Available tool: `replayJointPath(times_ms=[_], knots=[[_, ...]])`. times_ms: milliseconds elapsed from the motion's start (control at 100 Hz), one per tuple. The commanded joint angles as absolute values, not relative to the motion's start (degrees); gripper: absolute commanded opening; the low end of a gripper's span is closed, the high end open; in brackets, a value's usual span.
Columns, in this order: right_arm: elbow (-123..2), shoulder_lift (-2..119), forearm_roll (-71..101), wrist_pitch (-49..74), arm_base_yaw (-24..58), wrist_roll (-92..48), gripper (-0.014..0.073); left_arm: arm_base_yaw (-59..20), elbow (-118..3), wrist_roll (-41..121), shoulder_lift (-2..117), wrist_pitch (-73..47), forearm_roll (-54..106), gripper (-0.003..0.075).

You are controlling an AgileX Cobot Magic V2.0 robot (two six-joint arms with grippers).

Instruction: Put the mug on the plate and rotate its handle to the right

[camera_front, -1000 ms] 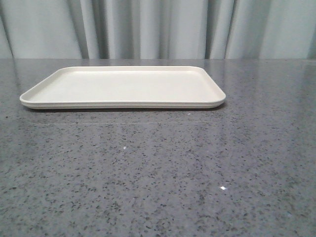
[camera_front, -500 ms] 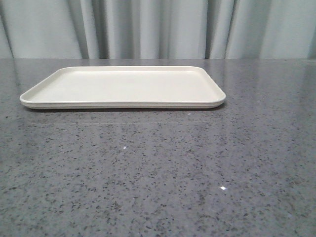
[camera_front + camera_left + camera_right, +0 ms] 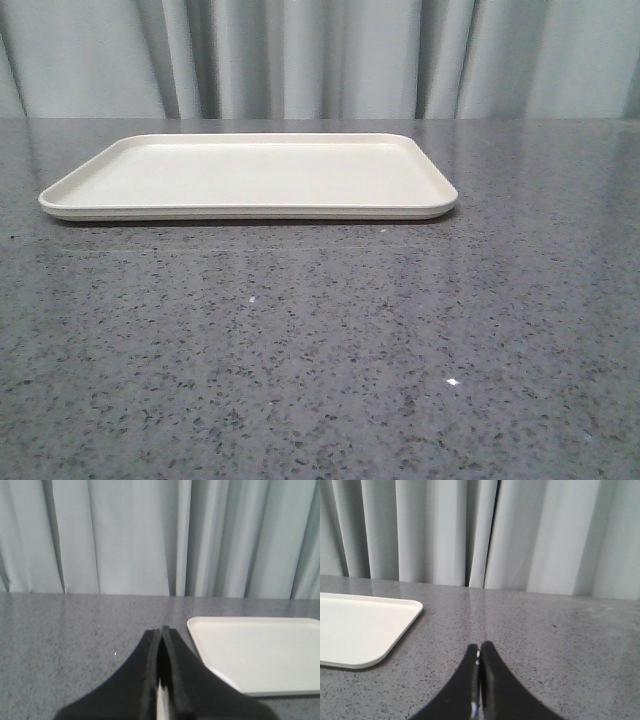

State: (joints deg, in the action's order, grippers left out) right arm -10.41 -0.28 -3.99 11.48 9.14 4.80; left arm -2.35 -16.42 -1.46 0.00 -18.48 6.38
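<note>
Right now the plate (image 3: 250, 175) lies flat on the grey speckled table (image 3: 320, 340), toward the far side of it, just in front of the pale pleated curtain (image 3: 320, 55) that closes off the back. Its low raised rim runs all round, its corners are rounded, and its surface is bare. In the front view the plate sits somewhat left of the table's middle, with more open tabletop to the right of it than to the left.

Neither arm shows in the front view. The left gripper (image 3: 161, 630) appears only in its own wrist camera: its 2 black fingers are pressed together along their length, with only a thin seam between them and nothing held. It hangs over the table just beside the plate's (image 3: 260, 652) near left corner, off the plate rather than above it.

The right gripper (image 3: 479, 647) is likewise closed, its 2 fingers meeting at the tips with nothing between them. It is over bare table to the right of the plate (image 3: 360, 630), clear of the plate's rounded right corner and a little farther from it than the left gripper is from its corner.

The mug and its handle do not show in any of the 3 views, so I cannot tell where they are.
</note>
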Motion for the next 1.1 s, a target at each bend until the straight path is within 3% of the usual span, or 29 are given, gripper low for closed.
replayJointPath(times_ms=[0,590,1090], knots=[[-17.3,2.8,-3.9,13.8,8.9,4.7,-0.0065,-2.3,-22.8,-1.6,3.0,-17.7,7.1,-0.0020],[-49.2,28.1,-3.7,45.1,8.9,4.4,-0.0065,-2.3,-57.4,-1.9,33.3,-58.0,9.9,-0.0020],[-50.8,31.3,-2.9,48.0,8.9,4.4,-0.0064,-2.3,-58.1,-1.9,36.7,-58.7,11.6,-0.0020]])
